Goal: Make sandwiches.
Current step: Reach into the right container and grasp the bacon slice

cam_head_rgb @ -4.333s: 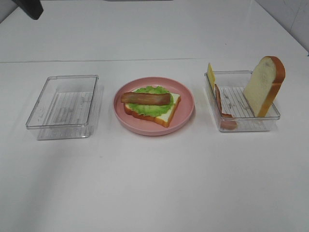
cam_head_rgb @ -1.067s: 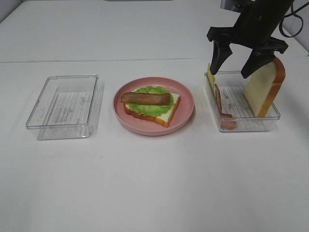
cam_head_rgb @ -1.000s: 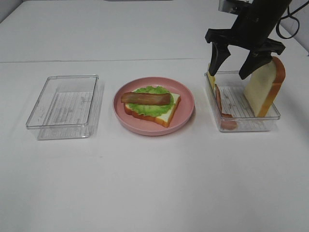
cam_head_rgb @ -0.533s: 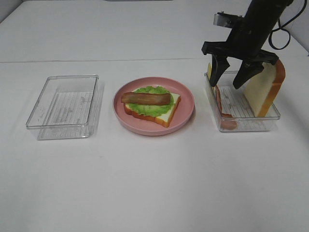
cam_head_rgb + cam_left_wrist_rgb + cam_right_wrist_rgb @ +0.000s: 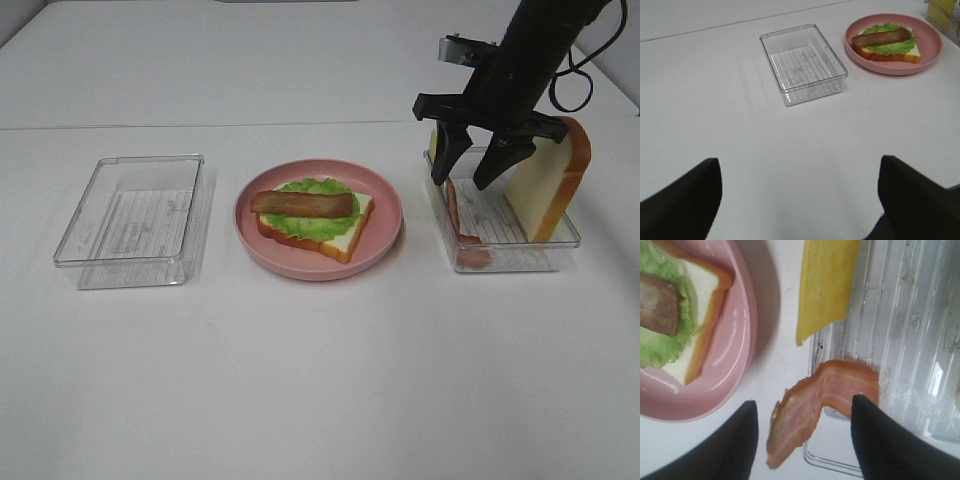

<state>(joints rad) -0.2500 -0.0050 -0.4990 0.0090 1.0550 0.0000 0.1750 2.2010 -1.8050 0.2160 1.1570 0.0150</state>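
Count: two clear trays, left one [image 5: 128, 272] bare, right one [image 5: 510, 257] stocked; one pink plate [image 5: 300, 268]; two bread slices, one [image 5: 345, 238] flat on the plate under one lettuce leaf [image 5: 310, 222], the other [image 5: 545, 185] upright in the right tray; two bacon strips, one [image 5: 302, 203] atop the lettuce, one [image 5: 815, 405] draped over that tray's wall; one cheese slice [image 5: 826, 285] beside it. Against a second ago, the right gripper [image 5: 461, 182] sits lower with fingers narrower. It points down, fingers parted either side of the draped bacon, not pinching; the left gripper [image 5: 800, 200] hangs over bare table, spread wide, holding nothing.
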